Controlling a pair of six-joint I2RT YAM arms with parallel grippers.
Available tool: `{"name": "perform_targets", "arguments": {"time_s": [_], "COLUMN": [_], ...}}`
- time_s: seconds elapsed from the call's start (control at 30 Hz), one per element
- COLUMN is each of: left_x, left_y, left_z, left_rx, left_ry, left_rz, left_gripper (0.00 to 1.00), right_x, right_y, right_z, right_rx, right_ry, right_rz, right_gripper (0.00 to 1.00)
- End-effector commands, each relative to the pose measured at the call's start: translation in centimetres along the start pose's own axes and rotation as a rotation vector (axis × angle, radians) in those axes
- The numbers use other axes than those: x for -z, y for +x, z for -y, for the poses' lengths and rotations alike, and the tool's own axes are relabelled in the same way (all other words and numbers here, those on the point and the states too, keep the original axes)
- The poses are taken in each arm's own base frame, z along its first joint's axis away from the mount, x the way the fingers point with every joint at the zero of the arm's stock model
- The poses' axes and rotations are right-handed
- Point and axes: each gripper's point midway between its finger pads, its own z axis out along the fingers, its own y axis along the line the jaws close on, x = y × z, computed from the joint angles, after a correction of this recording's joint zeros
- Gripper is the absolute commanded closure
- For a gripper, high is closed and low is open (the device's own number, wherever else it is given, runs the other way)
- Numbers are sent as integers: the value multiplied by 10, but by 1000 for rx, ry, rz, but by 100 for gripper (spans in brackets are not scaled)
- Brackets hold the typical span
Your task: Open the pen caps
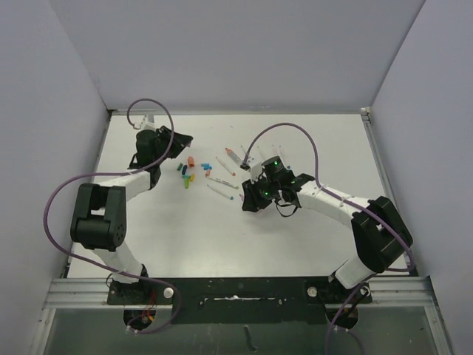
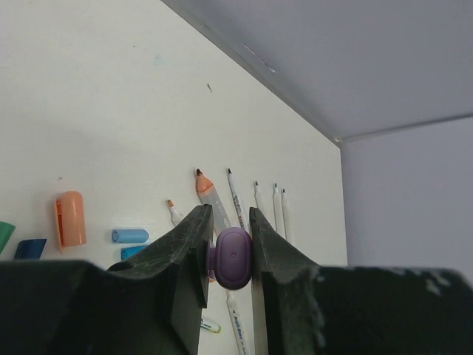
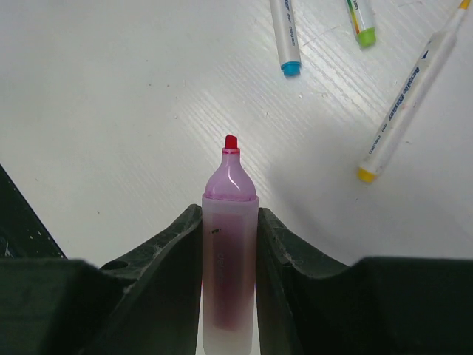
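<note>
Pale grey walls (image 1: 244, 52) box in a white desk (image 1: 295, 237), and both arms reach toward its middle. Between them on the desk lies a scatter of small things: a cluster of loose caps (image 1: 186, 174) nearer the left arm and several thin white pens (image 1: 220, 180) nearer the right.

From the left wrist, an orange cap (image 2: 70, 219) lies on its side with a light-blue cap (image 2: 130, 236) near it. Beyond them a row of uncapped pens, among them a thicker orange-tipped marker (image 2: 209, 196), points toward the back wall. The left claw (image 2: 230, 222) is clenched on a purple cap (image 2: 234, 257), which is squeezed between both fingers with no pen in it; pens on the desk show behind it.

The right claw (image 3: 228, 216) grips a pink highlighter (image 3: 229, 244) by its barrel. Its rounded shoulder and red tip stick out past the fingertips, uncapped. Farther off on the desk lie a blue-ended pen (image 3: 284, 37), a green-ended pen (image 3: 361, 18) and a yellow-ended pen (image 3: 403, 100), all well apart from that claw.
</note>
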Motion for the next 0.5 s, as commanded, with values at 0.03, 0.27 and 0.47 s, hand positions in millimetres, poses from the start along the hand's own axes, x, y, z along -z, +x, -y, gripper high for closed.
{"name": "perform_targets", "arguments": {"time_s": [0.03, 0.27, 0.47], "left_x": [4, 26, 46], "left_y": [-2, 26, 57], "left_z": [23, 3, -26], "left_rx": [-53, -46, -40], "left_ry": [51, 21, -37], "left_rz": [24, -50, -126], "left_gripper": [100, 100, 100], "right_x": [18, 28, 34], "right_y": [-26, -56, -81], "right_z": [1, 45, 74], "right_rx": [41, 26, 18], "right_ry": [37, 215, 322], "right_rz": [77, 150, 198], "right_gripper": [100, 100, 100]}}
